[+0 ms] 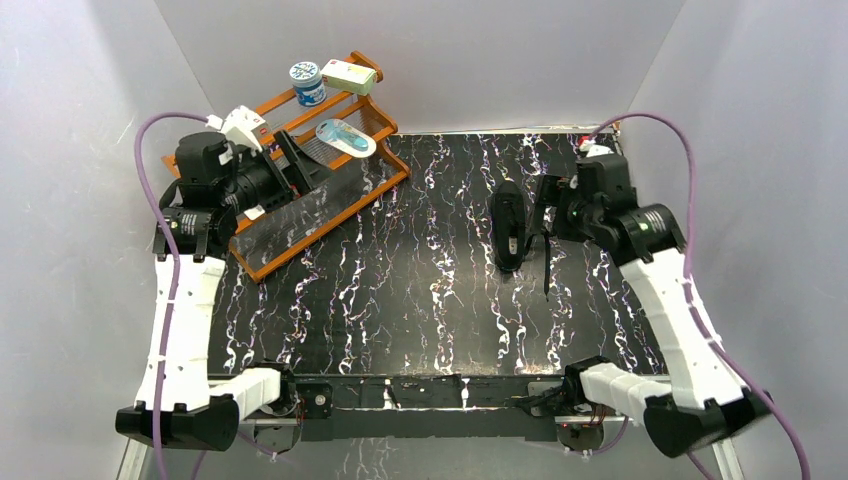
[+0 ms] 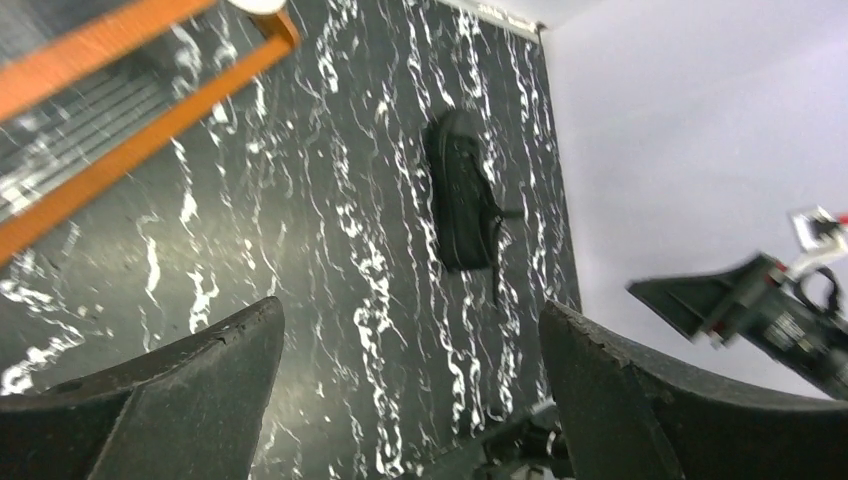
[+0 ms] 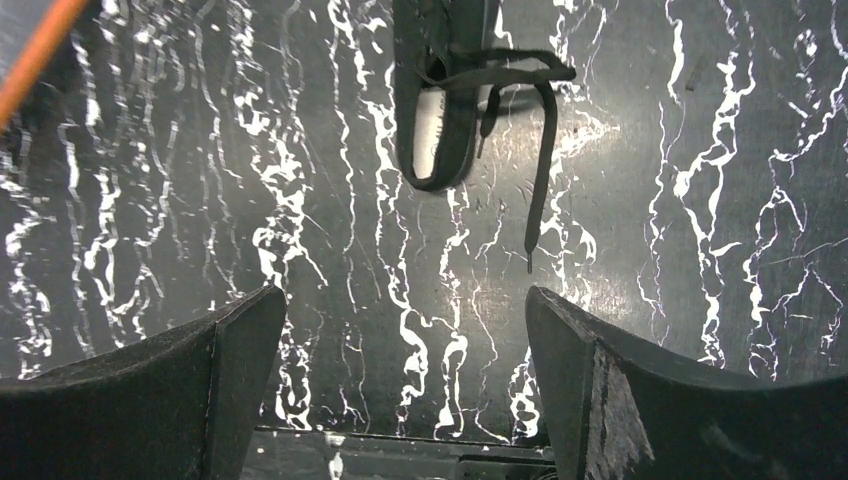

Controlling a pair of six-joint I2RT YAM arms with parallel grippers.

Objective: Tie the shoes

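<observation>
The small black sneaker (image 1: 508, 228) lies on the black marbled table, right of centre, toe towards the far side. It also shows in the left wrist view (image 2: 460, 195) and in the right wrist view (image 3: 440, 90), with a white label on its insole. Its thin black laces (image 3: 543, 170) are loose; one end trails on the table to the shoe's right. My right gripper (image 1: 545, 212) hovers just right of the shoe, open and empty (image 3: 405, 330). My left gripper (image 1: 312, 168) is open and empty (image 2: 412, 340), held high over the orange rack, far left of the shoe.
An orange wire rack (image 1: 330, 190) stands at the back left, holding a white-lidded blue tub, a green-and-white box (image 1: 350, 75) and a blue-and-white packet (image 1: 345, 137). White walls enclose the table on three sides. The right arm (image 2: 770, 300) shows in the left wrist view.
</observation>
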